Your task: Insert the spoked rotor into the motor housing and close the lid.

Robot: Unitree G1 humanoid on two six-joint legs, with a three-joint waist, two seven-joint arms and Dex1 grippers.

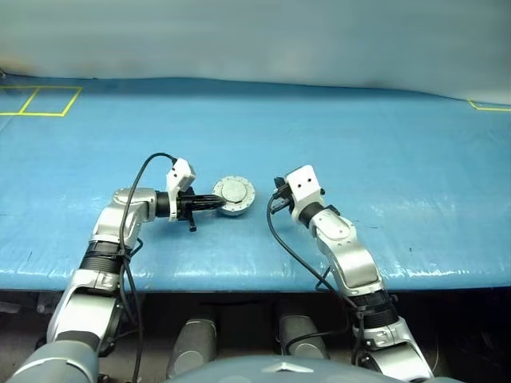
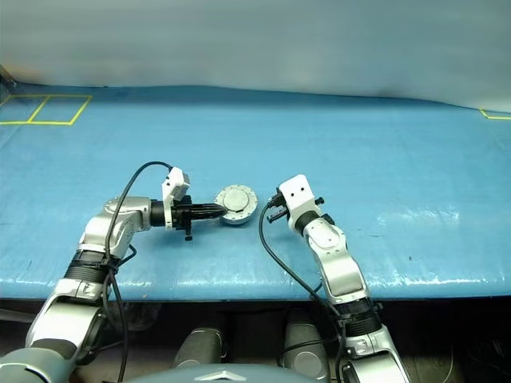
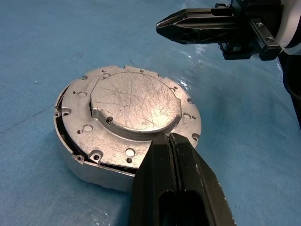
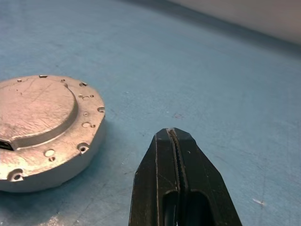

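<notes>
Lid (image 1: 234,191) between left gripper (image 1: 217,202) and right gripper (image 1: 275,206)

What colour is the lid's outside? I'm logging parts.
Plain scratched silver-grey lid, best in the left wrist view.

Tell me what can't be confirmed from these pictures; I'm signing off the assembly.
- Spoked rotor: the closed lid covers the motor housing interior in every view.
- Lid seating: a dark gap shows at the rim in the left wrist view; latching unclear.
- Left pincer contact with lid: fingers block it.
</notes>
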